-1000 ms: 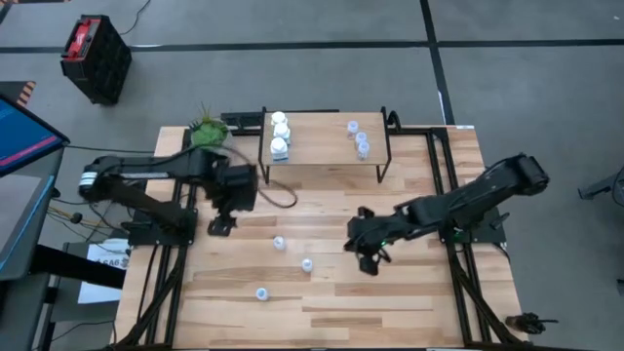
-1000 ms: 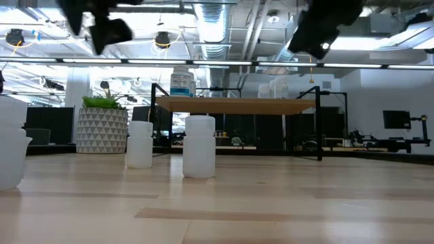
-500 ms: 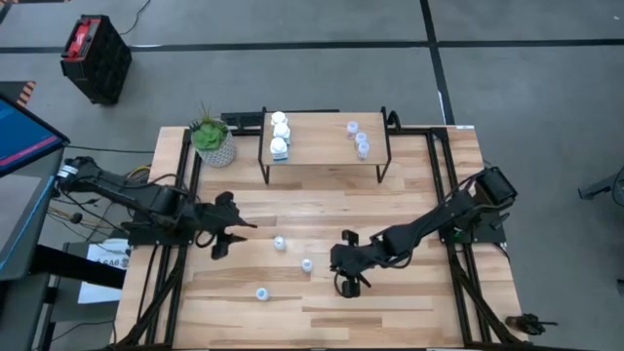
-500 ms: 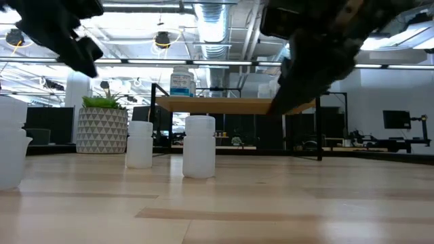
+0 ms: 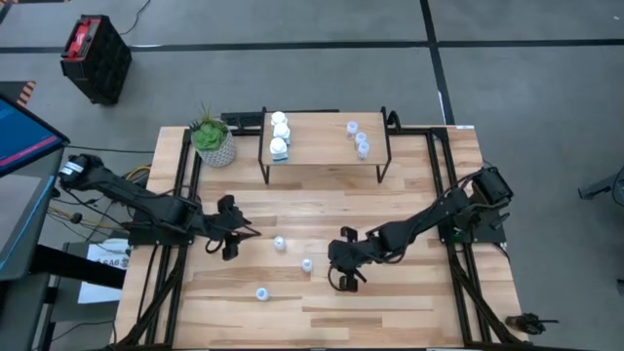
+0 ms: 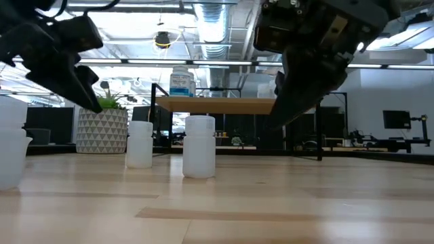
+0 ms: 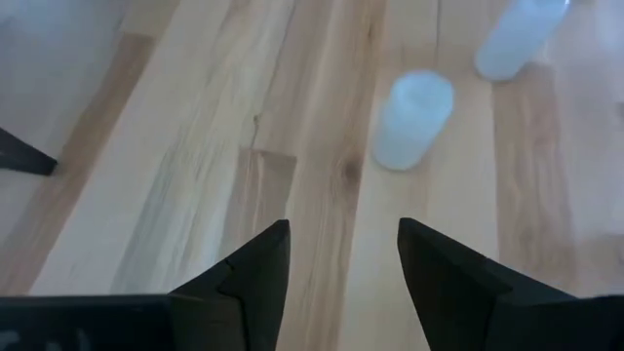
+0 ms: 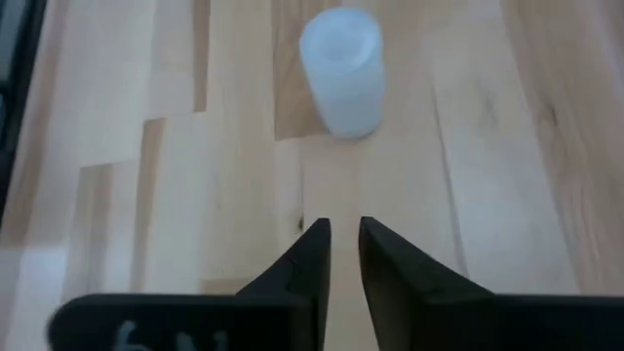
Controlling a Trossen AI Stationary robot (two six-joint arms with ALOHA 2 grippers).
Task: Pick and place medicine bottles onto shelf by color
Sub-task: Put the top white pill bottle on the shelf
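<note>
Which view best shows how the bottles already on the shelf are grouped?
The high view: the shelf carries three white bottles at one end and three translucent bottles at the other. The low view sees the shelf edge-on, bottles overlapping. Neither wrist view shows the shelf.

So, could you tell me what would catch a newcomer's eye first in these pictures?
Probably the two dark arms reaching low over the table, the left gripper and right gripper flanking three small bottles loose on the planks. Behind them stands the shelf, with white bottles at one end and pale ones at the other.
</note>
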